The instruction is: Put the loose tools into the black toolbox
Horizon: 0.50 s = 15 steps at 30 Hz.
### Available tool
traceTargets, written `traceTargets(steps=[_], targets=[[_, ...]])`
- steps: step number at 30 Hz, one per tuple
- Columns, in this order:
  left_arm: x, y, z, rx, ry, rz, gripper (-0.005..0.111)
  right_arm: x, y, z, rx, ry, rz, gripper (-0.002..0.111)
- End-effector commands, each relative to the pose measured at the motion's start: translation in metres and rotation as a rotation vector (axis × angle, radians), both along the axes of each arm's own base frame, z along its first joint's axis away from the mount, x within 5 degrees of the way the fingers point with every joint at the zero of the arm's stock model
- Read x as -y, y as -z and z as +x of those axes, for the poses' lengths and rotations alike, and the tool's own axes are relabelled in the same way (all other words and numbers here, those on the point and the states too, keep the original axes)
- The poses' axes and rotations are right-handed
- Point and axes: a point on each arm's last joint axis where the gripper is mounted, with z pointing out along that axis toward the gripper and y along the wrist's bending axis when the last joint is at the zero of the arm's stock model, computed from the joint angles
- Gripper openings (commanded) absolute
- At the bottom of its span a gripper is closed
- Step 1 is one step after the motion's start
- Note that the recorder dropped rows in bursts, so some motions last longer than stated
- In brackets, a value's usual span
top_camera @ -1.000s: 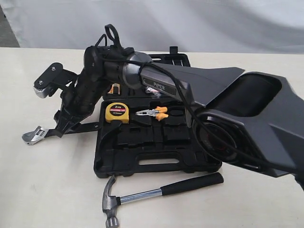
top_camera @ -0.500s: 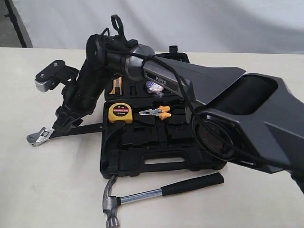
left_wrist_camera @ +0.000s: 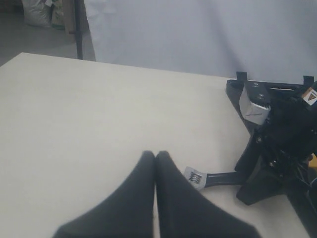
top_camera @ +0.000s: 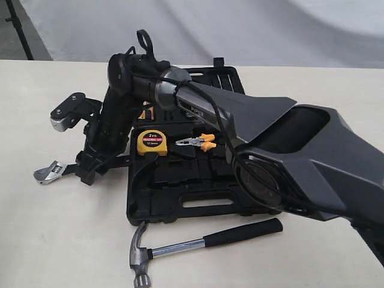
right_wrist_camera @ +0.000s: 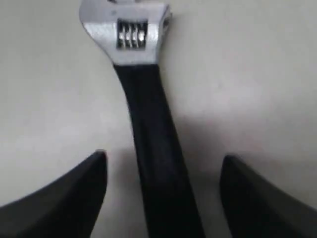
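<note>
The right claw (right_wrist_camera: 163, 157) is seen spread apart, with a finger (right_wrist_camera: 64, 198) on either side of the wrench (right_wrist_camera: 143, 114) and a gap of bare table (top_camera: 60, 240) left between each finger and the black handle, so nothing is gripped. The handle is laid lengthwise through the middle of the opening, and the silver head with its knurled screw is found out beyond the fingertips. Whether the fingertips are touching the table cannot be told. In the exterior view the same claw is seen lowered over the handle, with the head poking out on the side away from the toolbox (top_camera: 198, 204). The toolbox is laid open and flat just beside this claw, with the handle's far end pointed toward it. A tape measure (top_camera: 151, 143) and pliers (top_camera: 197, 142) are seated in its recesses, near the claw. The hammer (top_camera: 204, 242) is left on the table along the toolbox's front edge, well apart from the claw, with the toolbox corner between them. The left claw (left_wrist_camera: 155, 156) is held with its fingers pressed together and nothing between them, over bare table. From it, the wrench's head is seen near, ahead of the closed tips and apart from them, with the right claw just behind the head. No tape roll can be made out in any view.
</note>
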Motion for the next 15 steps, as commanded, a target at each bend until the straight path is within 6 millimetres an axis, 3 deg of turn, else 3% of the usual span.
traceTargets(steps=[1, 6, 12, 15], targets=[[0.000, 0.001, -0.002, 0.005, -0.001, -0.027, 0.001, 0.005, 0.005, -0.001, -0.015, -0.066, -0.034, 0.055], [0.000, 0.001, -0.002, 0.005, -0.001, -0.027, 0.001, 0.004, -0.004, 0.000, 0.013, -0.093, -0.016, 0.000], [0.000, 0.001, -0.002, 0.005, -0.001, -0.027, 0.001, 0.001, -0.044, 0.000, 0.064, -0.105, 0.053, 0.000], [0.000, 0.001, -0.002, 0.005, -0.001, -0.027, 0.001, 0.004, -0.096, -0.006, 0.127, -0.108, 0.112, -0.001]])
